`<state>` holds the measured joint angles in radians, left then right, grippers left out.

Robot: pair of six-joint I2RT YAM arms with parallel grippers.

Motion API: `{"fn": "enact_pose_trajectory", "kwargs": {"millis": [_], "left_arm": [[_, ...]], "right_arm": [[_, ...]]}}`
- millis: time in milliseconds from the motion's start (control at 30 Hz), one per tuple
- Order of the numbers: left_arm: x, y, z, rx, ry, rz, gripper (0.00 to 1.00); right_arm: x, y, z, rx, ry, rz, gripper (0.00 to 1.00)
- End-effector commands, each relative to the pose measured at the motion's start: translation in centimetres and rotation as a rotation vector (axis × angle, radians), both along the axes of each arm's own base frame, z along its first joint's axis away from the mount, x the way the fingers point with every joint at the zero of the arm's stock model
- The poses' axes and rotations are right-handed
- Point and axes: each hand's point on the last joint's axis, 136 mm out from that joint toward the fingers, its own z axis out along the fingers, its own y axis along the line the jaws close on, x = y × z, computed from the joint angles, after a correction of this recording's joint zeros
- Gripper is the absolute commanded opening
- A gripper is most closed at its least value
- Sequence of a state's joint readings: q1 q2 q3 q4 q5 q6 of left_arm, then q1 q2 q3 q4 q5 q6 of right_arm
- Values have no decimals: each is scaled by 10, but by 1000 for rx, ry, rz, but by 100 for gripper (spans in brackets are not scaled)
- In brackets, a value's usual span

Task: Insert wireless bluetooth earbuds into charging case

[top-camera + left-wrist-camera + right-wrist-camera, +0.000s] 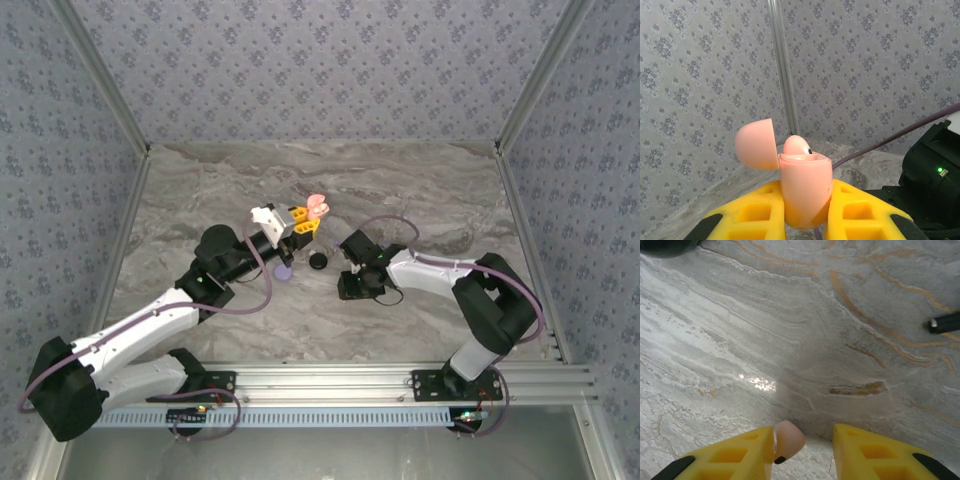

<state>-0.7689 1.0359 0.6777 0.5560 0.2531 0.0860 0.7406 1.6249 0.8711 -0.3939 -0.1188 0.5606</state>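
My left gripper [806,220] is clamping the case [805,187] by its lower half, leaving the mouth free beyond my tips. Its long axis is running along my fingers, mouth pointing outward, lid [756,144] swung aside, one bud [796,145] sitting inside. My right gripper [804,435] is standing part-open just over the table [850,340]. The second bud [788,439] is touching one pad [747,450], clear of the other, its rounded end pointing past my tips.

The right hand [802,434] is facing the grey marbled surface [805,330], its yellow fingers [730,457] standing apart. A pink earbud [788,440] is leaning against the left finger, clear of the right one.
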Motion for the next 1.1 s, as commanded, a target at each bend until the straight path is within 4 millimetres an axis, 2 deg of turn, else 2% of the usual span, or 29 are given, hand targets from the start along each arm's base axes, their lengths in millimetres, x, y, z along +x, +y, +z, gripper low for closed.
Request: {"fn": "enact_pose_trajectory", "kwargs": {"millis": [0, 167, 800, 1067], "left_arm": [[-5, 2, 16, -30, -35, -4, 0], [-6, 3, 16, -28, -34, -1, 0], [-6, 5, 15, -27, -34, 8, 0], [-6, 5, 14, -27, -33, 7, 0]], "right_arm": [[0, 5, 1, -12, 8, 29, 39], [-1, 9, 4, -27, 4, 43, 39], [-16, -4, -5, -186, 32, 90, 40], [-14, -2, 1, -189, 15, 97, 34]]}}
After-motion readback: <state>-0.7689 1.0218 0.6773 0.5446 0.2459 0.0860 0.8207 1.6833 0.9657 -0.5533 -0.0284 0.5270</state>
